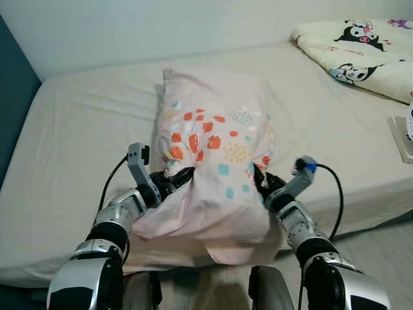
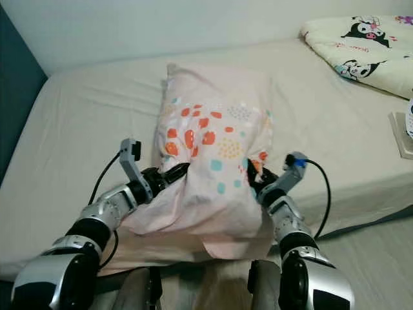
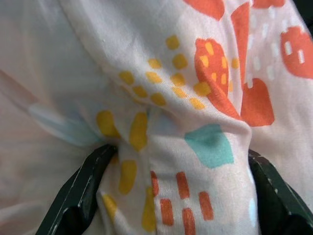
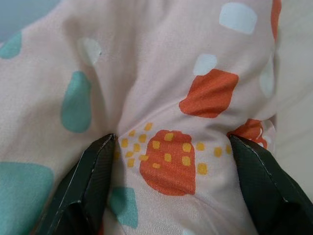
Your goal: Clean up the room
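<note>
Nearest us, our two silver forearms reach forward, bent at the elbow. The left gripper (image 1: 175,179) and right gripper (image 1: 259,181) each pinch a fold of the pink patterned pillow (image 1: 213,155), fabric bunched tight between both sets of jaws. The pillow rises from our jaws over the bed (image 1: 77,129), its near flap drooping below them. We judge the step to be placing the pillow; next calls for carrying it forward evenly, then letting go.
</note>
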### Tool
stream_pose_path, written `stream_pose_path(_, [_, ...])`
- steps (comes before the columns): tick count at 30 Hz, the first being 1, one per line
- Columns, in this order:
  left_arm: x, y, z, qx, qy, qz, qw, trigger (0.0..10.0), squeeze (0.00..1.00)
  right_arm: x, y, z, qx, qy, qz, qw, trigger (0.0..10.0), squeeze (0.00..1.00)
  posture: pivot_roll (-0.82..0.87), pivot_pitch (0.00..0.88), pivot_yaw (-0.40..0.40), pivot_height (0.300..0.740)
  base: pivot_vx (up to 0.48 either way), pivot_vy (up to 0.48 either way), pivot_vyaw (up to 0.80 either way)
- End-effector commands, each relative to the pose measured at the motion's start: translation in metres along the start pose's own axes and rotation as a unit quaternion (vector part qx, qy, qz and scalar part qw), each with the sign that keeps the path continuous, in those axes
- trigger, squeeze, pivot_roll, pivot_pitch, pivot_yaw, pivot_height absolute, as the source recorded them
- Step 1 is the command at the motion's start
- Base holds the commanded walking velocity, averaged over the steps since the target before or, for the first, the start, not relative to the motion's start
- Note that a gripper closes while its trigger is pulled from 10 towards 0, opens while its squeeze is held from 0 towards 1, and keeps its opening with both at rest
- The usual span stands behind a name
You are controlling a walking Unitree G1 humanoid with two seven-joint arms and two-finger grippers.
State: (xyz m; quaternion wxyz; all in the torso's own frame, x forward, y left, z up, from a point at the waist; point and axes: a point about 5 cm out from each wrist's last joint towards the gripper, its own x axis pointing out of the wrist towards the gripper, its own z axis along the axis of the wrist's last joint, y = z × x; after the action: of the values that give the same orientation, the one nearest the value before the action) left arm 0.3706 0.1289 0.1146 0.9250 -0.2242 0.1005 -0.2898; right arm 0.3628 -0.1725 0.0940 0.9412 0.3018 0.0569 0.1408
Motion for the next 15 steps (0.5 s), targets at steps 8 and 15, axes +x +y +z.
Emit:
stream_pose_path(8, [0.002, -0.002, -0.015, -0.008, 0.016, 0.019, 1.000, 0.0, 0.00, -0.008, 0.002, -0.039, -0.025, 0.089, 0.009, 0.996, 0.0, 0.00, 0.09, 0.157, 0.015, 0.567, 0.000, 0.000, 0.00])
stream_pose_path(15, [0.001, -0.007, -0.028, -0.037, 0.026, 0.005, 0.999, 0.0, 0.00, -0.016, -0.009, -0.042, -0.046, 0.095, -0.031, 0.994, 0.0, 0.00, 0.07, 0.137, 0.008, 0.567, 0.000, 0.000, 0.00])
